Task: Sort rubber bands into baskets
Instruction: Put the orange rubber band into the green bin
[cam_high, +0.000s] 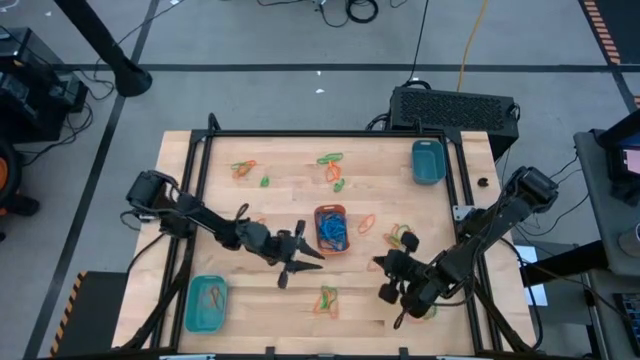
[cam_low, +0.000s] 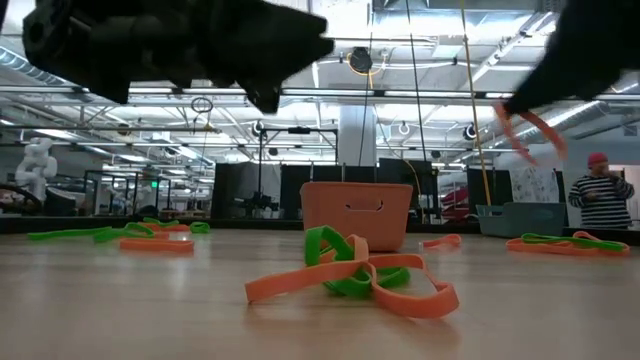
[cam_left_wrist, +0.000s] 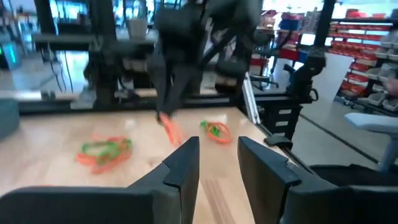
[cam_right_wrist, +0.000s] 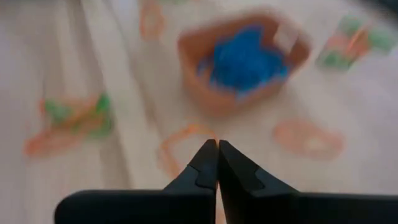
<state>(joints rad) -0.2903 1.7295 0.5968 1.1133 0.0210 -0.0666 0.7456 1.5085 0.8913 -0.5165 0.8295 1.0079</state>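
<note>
My right gripper (cam_high: 379, 264) is shut on an orange rubber band (cam_low: 528, 126) above the table, near and to the right of the orange basket (cam_high: 331, 229), which holds blue bands. My left gripper (cam_high: 300, 267) is open and empty just near-left of that basket; its fingers (cam_left_wrist: 186, 163) point toward the right arm. One teal basket (cam_high: 427, 161) stands at the far right and another (cam_high: 206, 303) at the near left. Loose orange and green bands lie about the table, among them a tangle (cam_high: 327, 299) near the front edge, which also shows in the low view (cam_low: 352, 274). My right gripper pinches the orange rubber band (cam_right_wrist: 196, 130) between its two shut fingertips. The band hangs as a slack loop from the fingertips, lifted clear of the table; it also shows in the left wrist view (cam_left_wrist: 168, 127).
More bands lie at the far left (cam_high: 243, 168), far middle (cam_high: 331, 160), right of the orange basket (cam_high: 366, 223) and by the right arm (cam_high: 403, 238). A black frame (cam_high: 330, 133) rims the table. A person (cam_low: 600, 190) stands far off in the room.
</note>
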